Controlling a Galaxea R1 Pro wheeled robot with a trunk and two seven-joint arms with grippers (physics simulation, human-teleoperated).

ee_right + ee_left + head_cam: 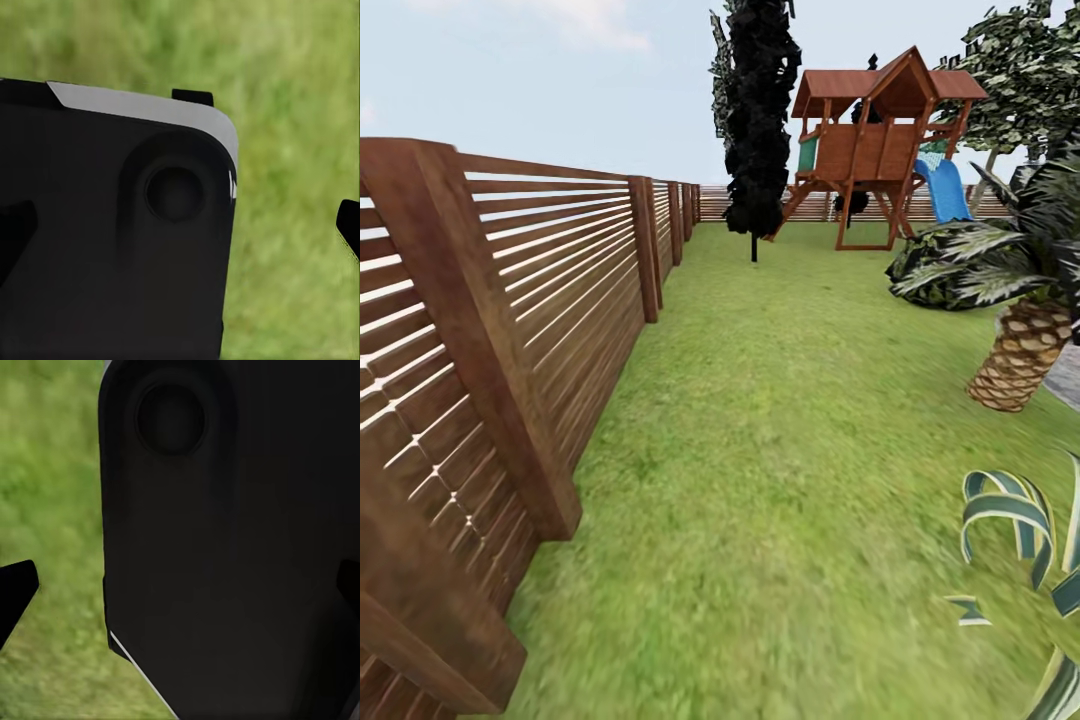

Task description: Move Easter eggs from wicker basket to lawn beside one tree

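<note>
Just mottled green lawn [780, 420]

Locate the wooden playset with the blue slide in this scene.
In the head view, the playset stands at the far end of the lawn, upper right of centre, right of a tall dark tree and before the back fence.

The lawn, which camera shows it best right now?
The head view: the lawn stretches from the wooden fence back to the playset, with only part of its extent visible. Both wrist views catch just blurred patches of grass beside a dark robot part.
</note>
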